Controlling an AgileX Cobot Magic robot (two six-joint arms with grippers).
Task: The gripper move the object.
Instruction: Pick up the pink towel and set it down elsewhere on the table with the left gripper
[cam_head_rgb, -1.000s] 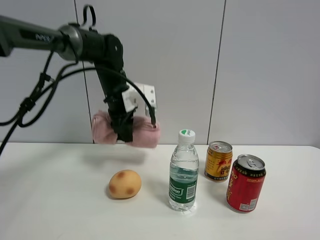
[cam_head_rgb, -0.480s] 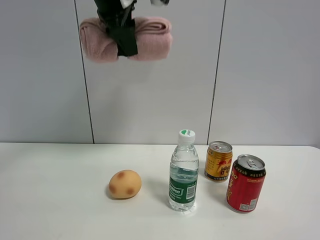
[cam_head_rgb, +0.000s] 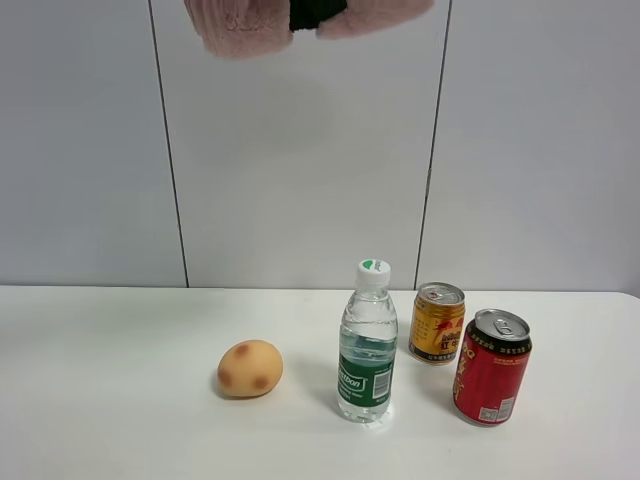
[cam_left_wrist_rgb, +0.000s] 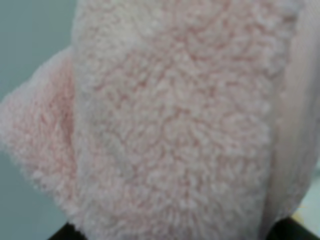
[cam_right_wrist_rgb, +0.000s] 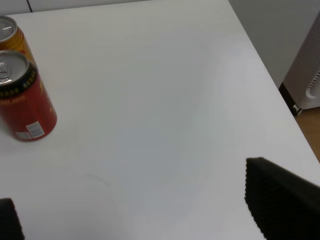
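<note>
The pink rolled towel bundle (cam_head_rgb: 245, 25) hangs high above the table at the top edge of the exterior view, partly cut off. My left gripper (cam_head_rgb: 317, 12) shows only as a black piece clamped around the towel's middle; the arm is out of frame. In the left wrist view the fluffy pink towel (cam_left_wrist_rgb: 175, 125) fills the picture, right against the camera, with dark finger parts (cam_left_wrist_rgb: 295, 231) at the picture's edge. My right gripper (cam_right_wrist_rgb: 145, 215) is open and empty over the white table (cam_right_wrist_rgb: 150, 100), with its fingertips (cam_right_wrist_rgb: 280, 200) wide apart.
On the white table (cam_head_rgb: 100, 380) stand a tan potato-like ball (cam_head_rgb: 250, 368), a water bottle (cam_head_rgb: 367, 345), a gold can (cam_head_rgb: 437, 322) and a red can (cam_head_rgb: 491, 366). The red can (cam_right_wrist_rgb: 22, 100) also shows in the right wrist view. The table's right edge (cam_right_wrist_rgb: 280, 100) is near.
My left gripper has lifted the pink towel from just above the table up to the top of the view and shifted it right. The arm has left the frame.
</note>
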